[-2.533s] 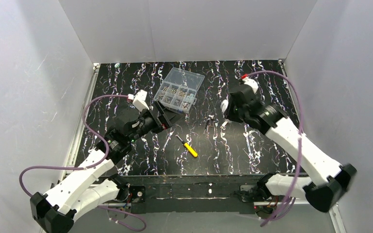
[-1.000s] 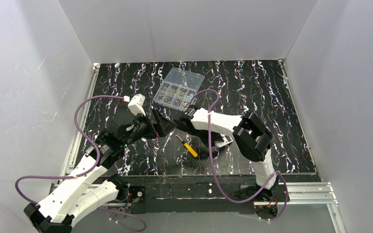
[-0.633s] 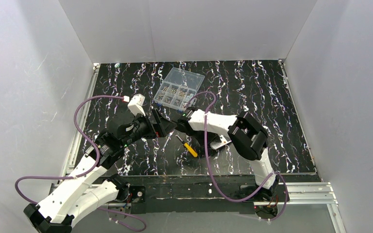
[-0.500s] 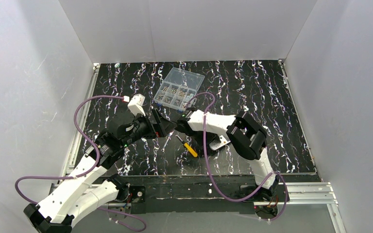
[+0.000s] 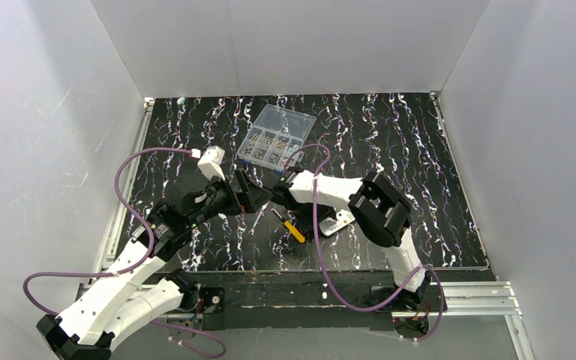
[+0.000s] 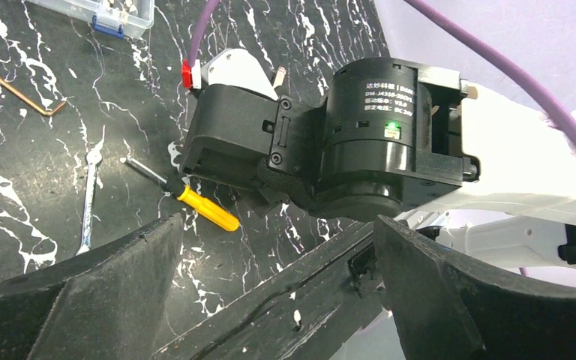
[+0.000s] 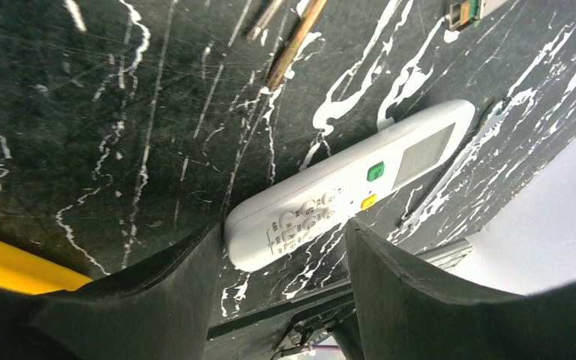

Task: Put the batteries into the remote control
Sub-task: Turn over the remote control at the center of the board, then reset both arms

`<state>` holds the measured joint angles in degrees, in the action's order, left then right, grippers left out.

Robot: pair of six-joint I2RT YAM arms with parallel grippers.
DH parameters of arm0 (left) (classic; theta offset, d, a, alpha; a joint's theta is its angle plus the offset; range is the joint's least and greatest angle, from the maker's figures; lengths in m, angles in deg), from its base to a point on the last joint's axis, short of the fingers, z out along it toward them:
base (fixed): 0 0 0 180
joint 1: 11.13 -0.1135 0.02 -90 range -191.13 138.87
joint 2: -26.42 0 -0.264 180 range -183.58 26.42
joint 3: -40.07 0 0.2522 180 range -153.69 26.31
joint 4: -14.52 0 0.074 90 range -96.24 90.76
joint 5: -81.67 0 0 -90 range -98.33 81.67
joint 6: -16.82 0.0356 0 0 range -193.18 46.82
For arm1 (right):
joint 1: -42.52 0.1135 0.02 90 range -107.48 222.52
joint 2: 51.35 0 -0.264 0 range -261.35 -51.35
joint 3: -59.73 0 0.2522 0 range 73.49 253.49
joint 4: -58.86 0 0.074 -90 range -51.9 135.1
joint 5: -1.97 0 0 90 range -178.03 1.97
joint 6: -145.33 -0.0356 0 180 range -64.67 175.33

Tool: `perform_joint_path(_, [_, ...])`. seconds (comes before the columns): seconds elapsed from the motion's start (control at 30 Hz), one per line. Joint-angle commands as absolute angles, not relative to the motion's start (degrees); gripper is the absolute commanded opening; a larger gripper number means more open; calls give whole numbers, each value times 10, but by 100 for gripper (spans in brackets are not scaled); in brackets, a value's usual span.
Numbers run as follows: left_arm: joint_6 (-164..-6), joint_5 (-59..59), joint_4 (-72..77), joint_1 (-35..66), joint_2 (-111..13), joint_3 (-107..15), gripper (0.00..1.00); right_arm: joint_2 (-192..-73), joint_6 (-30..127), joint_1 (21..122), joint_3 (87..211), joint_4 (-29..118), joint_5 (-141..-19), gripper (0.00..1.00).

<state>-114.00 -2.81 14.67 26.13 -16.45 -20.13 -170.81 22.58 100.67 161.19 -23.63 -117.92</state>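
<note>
Your only container is the clear compartment box (image 5: 294,120), back of centre on the surface (image 5: 420,187); its nearer cells hold small metal bits, too tiny to name; what the far cells hold, you can't tell.

The remote (image 7: 345,187) lies flat and face up on the surface, buttons and screen showing, right of centre toward the near edge (image 5: 337,223); your right fingers (image 7: 412,300) are parted and sit low either side of its button end, not clamped on it.

Your left fingers (image 6: 90,292) are spread wide and hold nothing; they point at the right arm's wrist, just beside it.

A yellow-handled screwdriver (image 5: 291,226) lies just left of the remote; a small wrench (image 6: 90,199) and a copper-coloured hex key (image 6: 19,91) lie beyond it, toward the box.

The surface is black with white marbled streaks; plain white walls (image 5: 292,45) close it in on three sides; a metal rail (image 5: 465,292) runs along the near edge; purple cables loop off both arms.
</note>
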Motion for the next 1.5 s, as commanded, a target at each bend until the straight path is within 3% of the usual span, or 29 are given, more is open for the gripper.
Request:
perform_joint_path(0.0, [-1123,-29,126,260,-164,-215,100,-1701,228,1013,1624,-219,-1170,69])
perform_joint_path(0.27, [-1109,-34,99,259,-162,-221,99,-1640,223,1015,1596,-158,-1130,71])
perform_joint_path(0.53, [-1058,-67,35,259,-144,-233,99,-1512,241,958,1516,58,-990,71])
perform_joint_path(0.73, [-991,-61,-81,259,-166,-274,99,-1393,243,886,1386,259,-927,71])
perform_joint_path(1.03, [-977,-148,-206,259,-176,-253,99,-1173,265,789,1179,404,-929,71])
perform_joint_path(1.47, [-1066,-299,-276,257,-166,-171,100,-860,253,679,971,414,-909,70])
